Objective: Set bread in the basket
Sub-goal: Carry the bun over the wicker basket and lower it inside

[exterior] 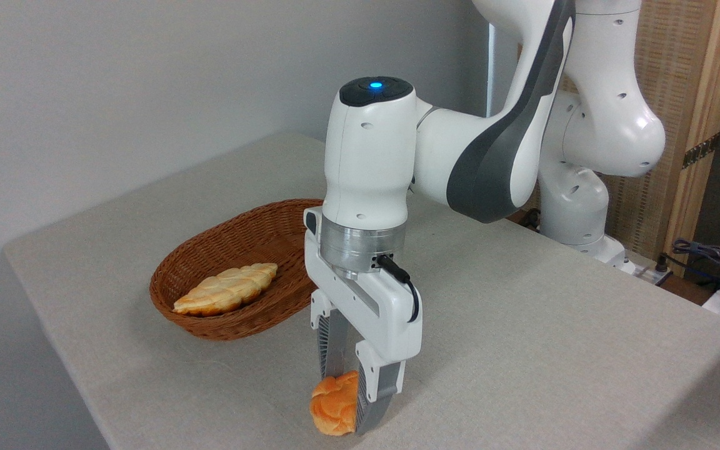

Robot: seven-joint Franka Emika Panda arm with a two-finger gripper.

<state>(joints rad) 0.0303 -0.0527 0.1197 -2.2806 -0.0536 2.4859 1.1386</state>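
Down at the near edge of the table (pixel 522 325), right at the bottom of my camera view, my gripper (pixel 352 400) points straight down with its two ribbed fingers (pixel 377 390) open around the bread (pixel 334 405). The round orange bun with its knotted top sits between the pads, bulging out to the left of them, so I read the grip as set to take it across its right half rather than dead centre. I cannot tell whether the bun rests on the cloth or is just clear of it; its underside is almost at the frame's lower border.

What the coming move turns on is where the basket (pixel 235 250) lies from the hand: up and to the left in the picture, farther back on the table, with a strip of bare cloth between its near rim and the bun. The oval wicker basket runs its long axis from lower left to upper right. A pale braided loaf (pixel 227 289) already lies along that axis in the left half, one end close to the near-left rim. The right half, partly hidden behind my wrist, looks free as far as I can see.

My judgement is that I need to lift enough to pass over the low rim, then carry the bun back and leftward, aiming for the end away from the loaf. If the hold is off-centre, I would keep the travel gentle so the bun does not twist out of the pads
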